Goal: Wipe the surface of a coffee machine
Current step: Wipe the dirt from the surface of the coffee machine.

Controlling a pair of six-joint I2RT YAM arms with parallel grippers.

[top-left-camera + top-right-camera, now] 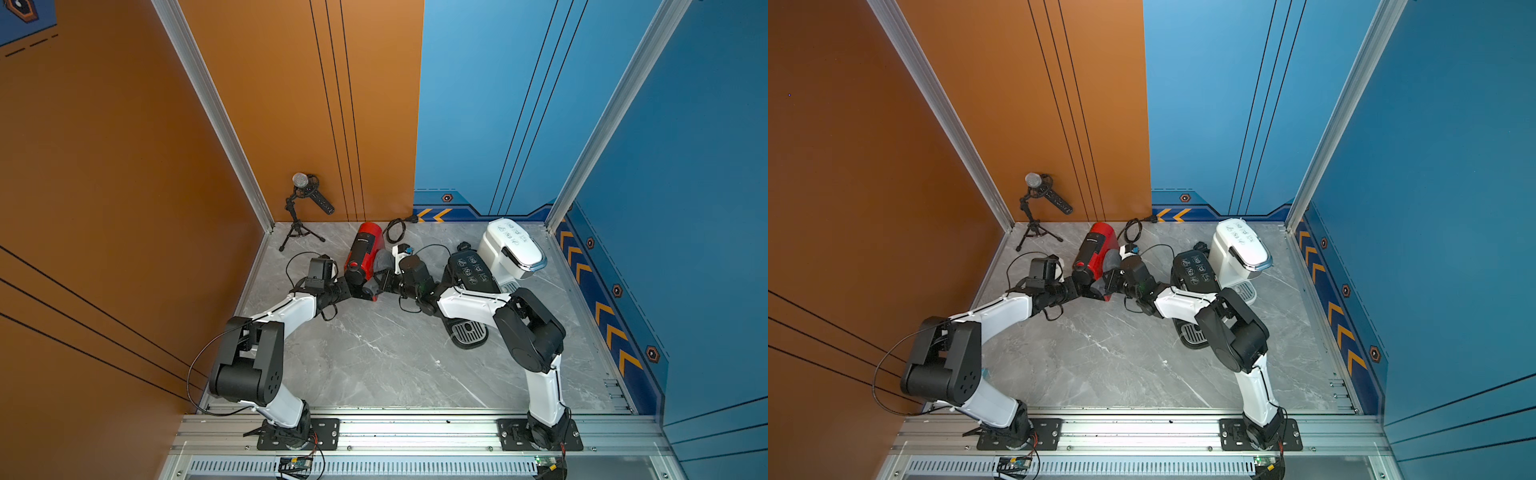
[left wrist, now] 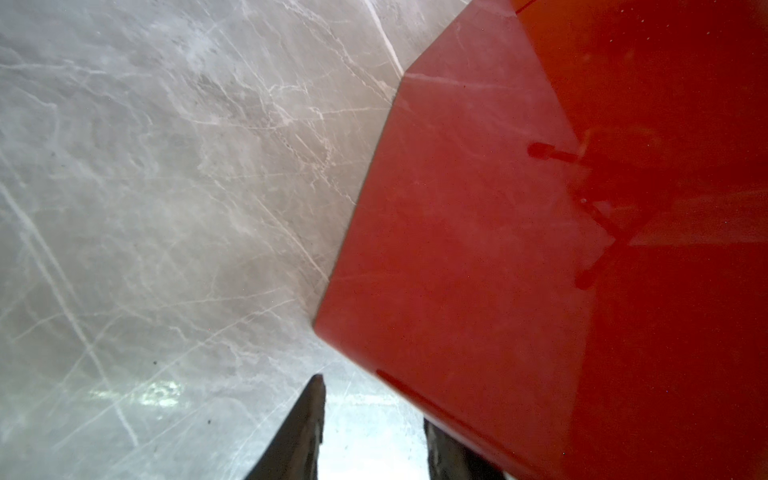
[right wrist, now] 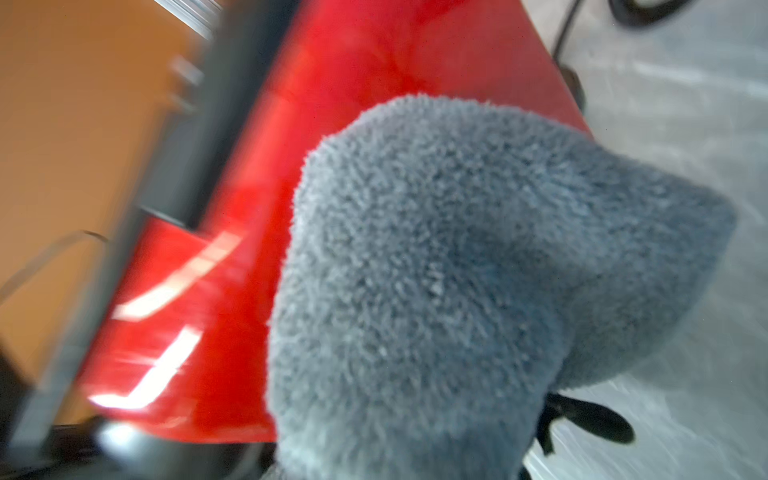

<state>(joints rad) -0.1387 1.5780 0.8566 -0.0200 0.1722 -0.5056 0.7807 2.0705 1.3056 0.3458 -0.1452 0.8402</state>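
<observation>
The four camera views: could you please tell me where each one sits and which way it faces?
Both top views: high above the robot's base rail, looking down on the marble table; left arm and right arm show whole.
Left wrist: low by the left pincer, facing the red coffee machine; two fingers show, apart.
Right wrist: behind the right pincer, facing the grey cloth against the machine; pincer hidden.
Shared: every view shows the red machine.

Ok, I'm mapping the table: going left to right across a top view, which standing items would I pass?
microphone → red coffee machine → black coffee machine → white coffee machine
</observation>
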